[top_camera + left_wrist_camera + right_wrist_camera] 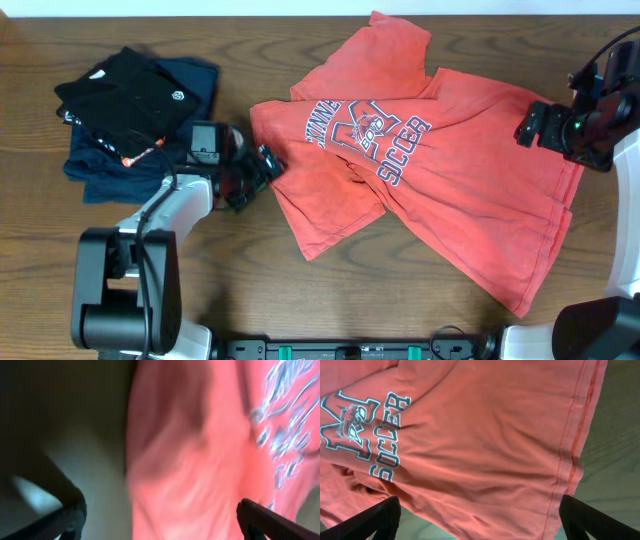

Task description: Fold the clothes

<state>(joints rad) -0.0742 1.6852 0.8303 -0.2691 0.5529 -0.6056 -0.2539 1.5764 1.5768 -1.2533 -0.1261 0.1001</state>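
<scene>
The clothes, a coral-red T-shirt (440, 170) with navy-and-white "SOCCER" lettering (402, 150), lie rumpled and partly doubled over across the middle and right of the table. My left gripper (262, 168) sits at the shirt's left edge, open. In the blurred left wrist view its fingers (70, 517) stand wide apart, and red cloth (200, 460) lies below them, not gripped. My right gripper (528, 125) hovers over the shirt's right part near the hem, open. Seen from the right wrist, its gripper (482, 520) spans the stitched hem (570, 460) with nothing held.
A black folded garment (130, 95) with a small white logo lies on a navy-blue folded garment (140, 160) at the back left, close behind my left arm. Bare wooden table (400, 310) shows along the front edge.
</scene>
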